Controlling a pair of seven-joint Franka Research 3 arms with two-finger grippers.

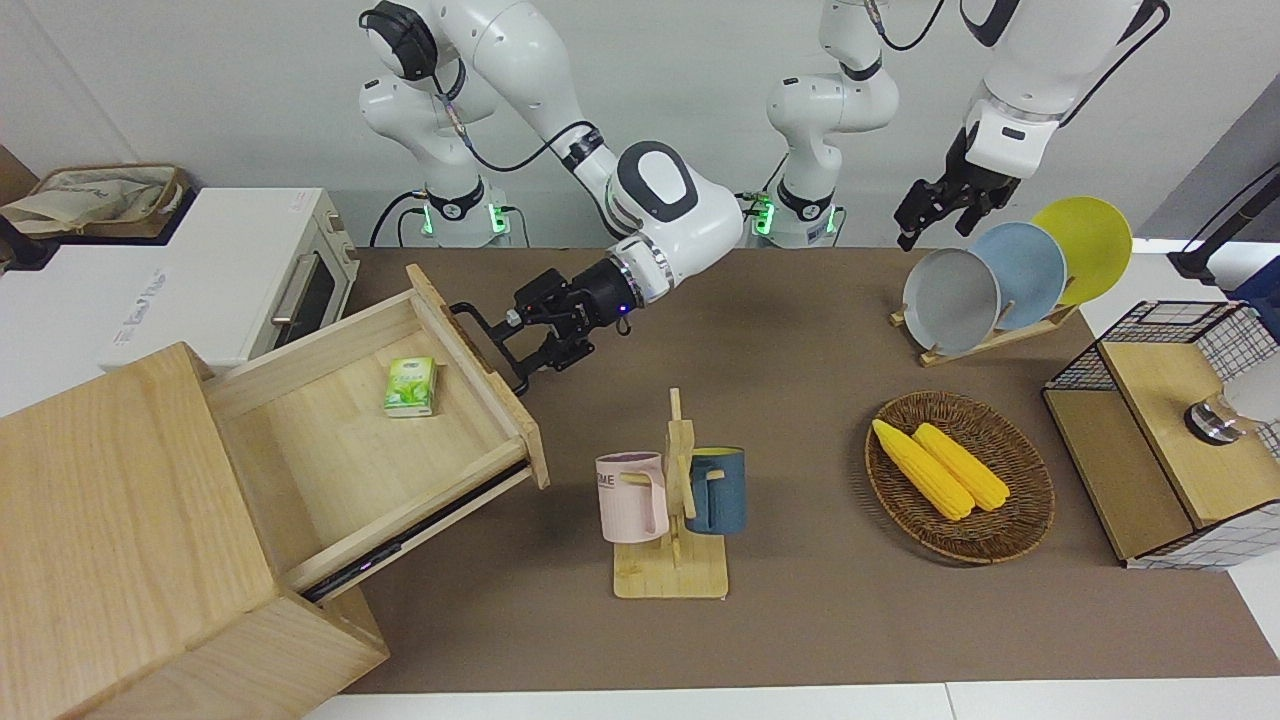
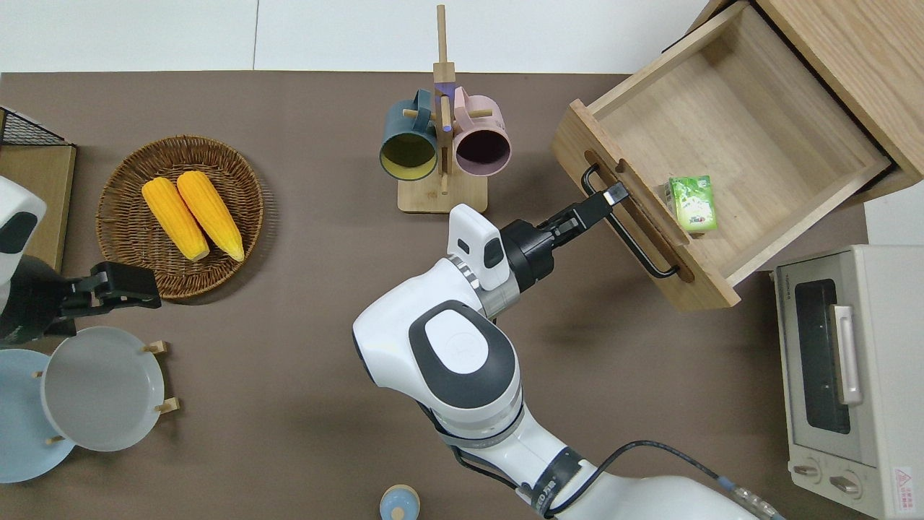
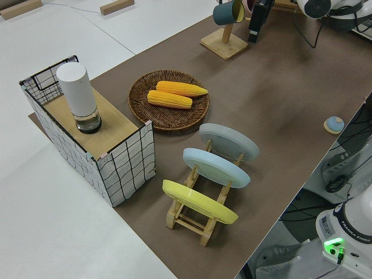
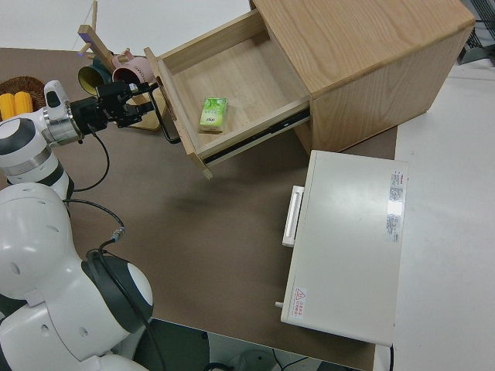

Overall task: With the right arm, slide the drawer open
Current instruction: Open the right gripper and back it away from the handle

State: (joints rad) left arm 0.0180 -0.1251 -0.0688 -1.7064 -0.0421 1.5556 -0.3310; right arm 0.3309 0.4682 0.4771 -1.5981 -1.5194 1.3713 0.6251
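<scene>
We're seeing the drawer (image 1: 400,440) sticking well out of the pale wooden cabinet (image 1: 120,540) at the right arm's end of the table, its floor exposed with a small green carton (image 1: 410,386) lying inside near the front panel. The black bar handle (image 2: 626,230) is sitting on the drawer front. The right gripper (image 2: 613,196) is reaching level across the brown mat, and its fingers are opening around the handle bar near the bar's end farther from the robots; jaws letting go of it. We're noting the blue light on that wrist. The white toaster oven (image 2: 852,375) is standing just beside the cabinet, nearer to the robots. The mug rack (image 1: 675,500) with a pink and a blue mug is standing near the drawer front, toward the left arm's end. The left arm is parked; the left gripper's (image 1: 935,205) jaws are standing wide open.
</scene>
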